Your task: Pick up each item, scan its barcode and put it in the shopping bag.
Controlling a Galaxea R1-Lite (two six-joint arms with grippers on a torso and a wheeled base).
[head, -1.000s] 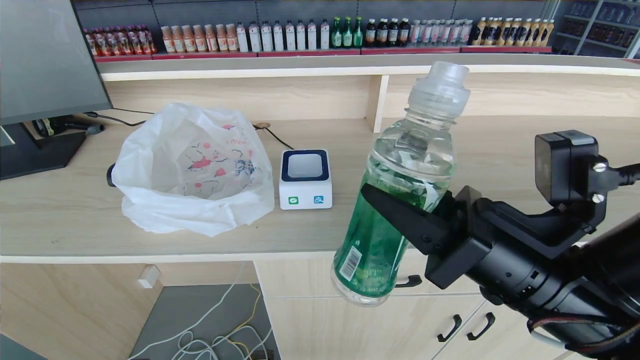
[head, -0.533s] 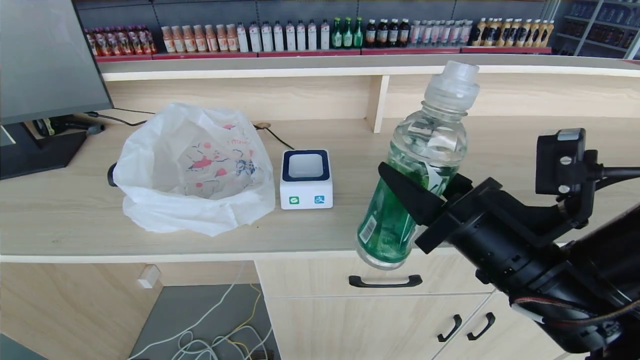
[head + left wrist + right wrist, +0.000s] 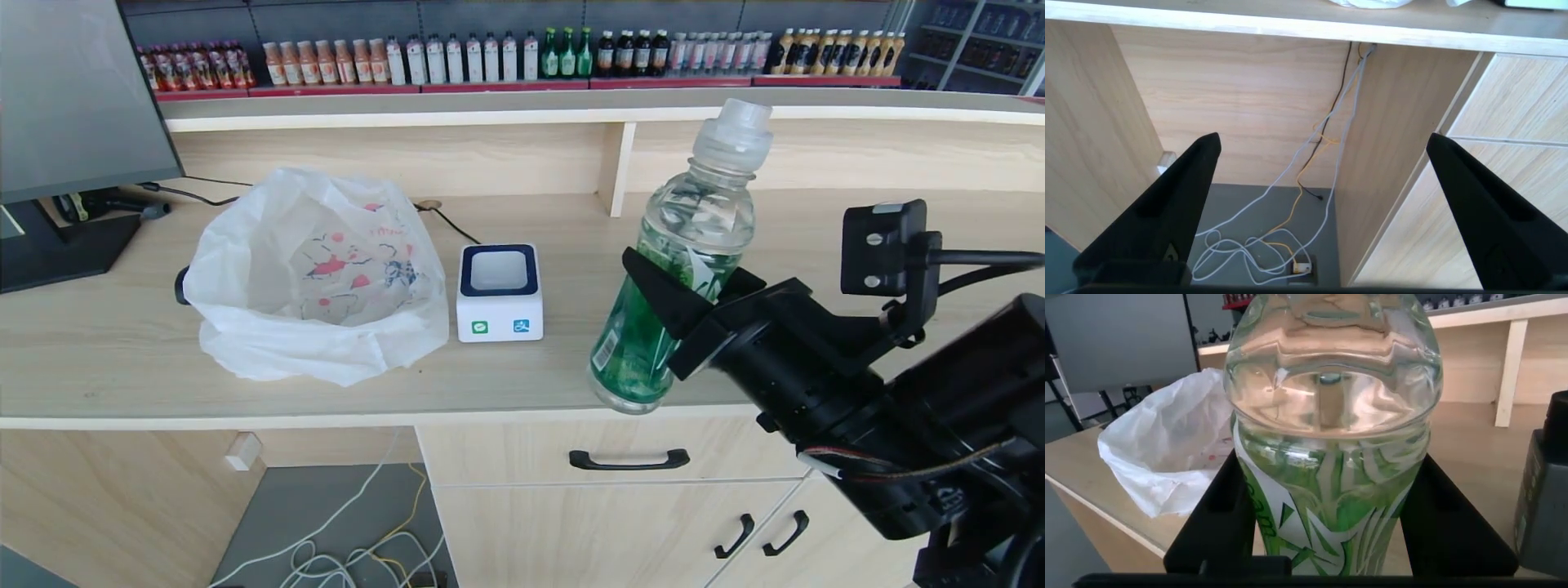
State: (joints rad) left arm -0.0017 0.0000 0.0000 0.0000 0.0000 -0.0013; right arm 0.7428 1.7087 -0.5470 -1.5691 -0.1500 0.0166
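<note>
Carried forward and down, the bottle (image 3: pixel 698 229) now hangs near upright at the front edge of the counter (image 3: pixel 122 359), clamped at its label by the right gripper (image 3: pixel 682 273); the scanner (image 3: pixel 499 291) lies to its left, between it and the shopping bag (image 3: pixel 310 278); the left gripper (image 3: pixel 1323 204) gapes open in front of the counter.

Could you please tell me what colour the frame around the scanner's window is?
Dark navy blue frame on the white scanner; it shows best in the head view.
</note>
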